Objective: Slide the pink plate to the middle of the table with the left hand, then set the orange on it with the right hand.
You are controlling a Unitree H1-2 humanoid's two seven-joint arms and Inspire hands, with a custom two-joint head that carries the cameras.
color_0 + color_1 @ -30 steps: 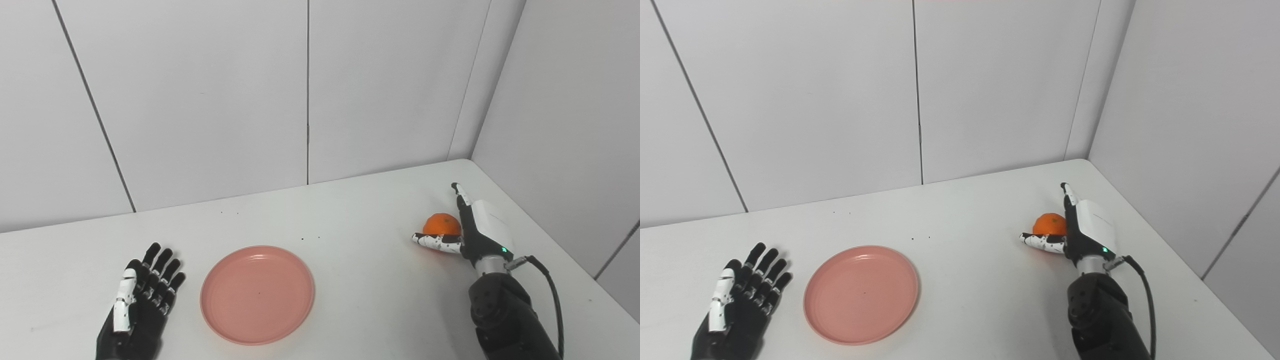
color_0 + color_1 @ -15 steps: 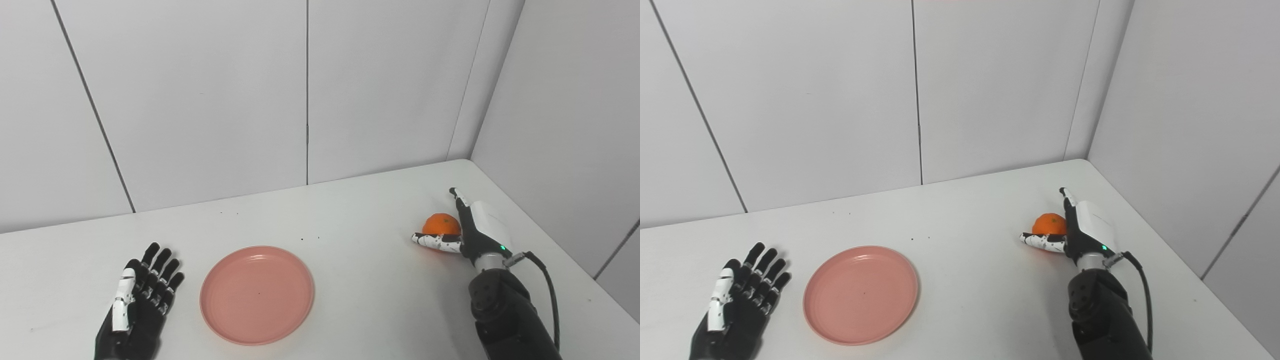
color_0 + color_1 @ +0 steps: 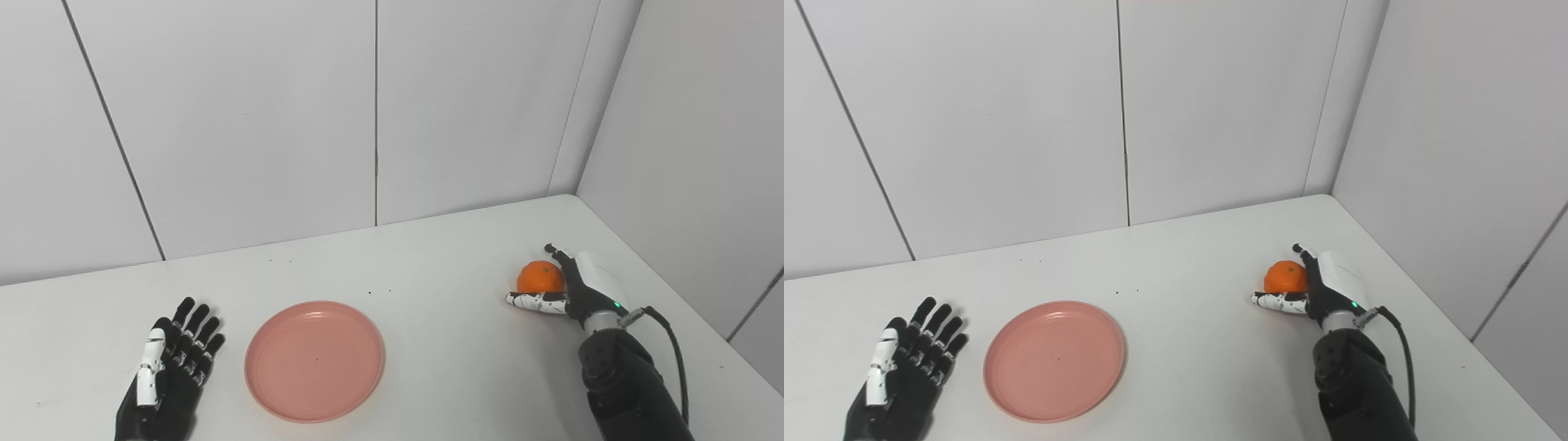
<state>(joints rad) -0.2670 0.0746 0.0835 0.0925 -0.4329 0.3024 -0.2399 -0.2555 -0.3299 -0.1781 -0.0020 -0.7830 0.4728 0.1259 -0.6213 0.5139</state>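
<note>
The pink plate [image 3: 315, 361] lies flat on the white table, left of the middle and near the front edge. My left hand [image 3: 171, 367] rests open on the table just left of the plate, palm up and fingers spread, not touching it. The orange [image 3: 539, 275] sits on the table at the right. My right hand [image 3: 582, 285] wraps it from the right. Its fingers curl over the orange's back and top, and the thumb lies along the front at the orange's base.
The white table [image 3: 441, 288] ends at a wall behind and another wall close on the right. A few small dark specks [image 3: 370, 293] lie behind the plate. A black cable [image 3: 670, 340] loops off my right wrist.
My right hand's fingers, straight and raised a second ago, have curled down around the orange. The plate, the orange and my left hand have stayed in place.
</note>
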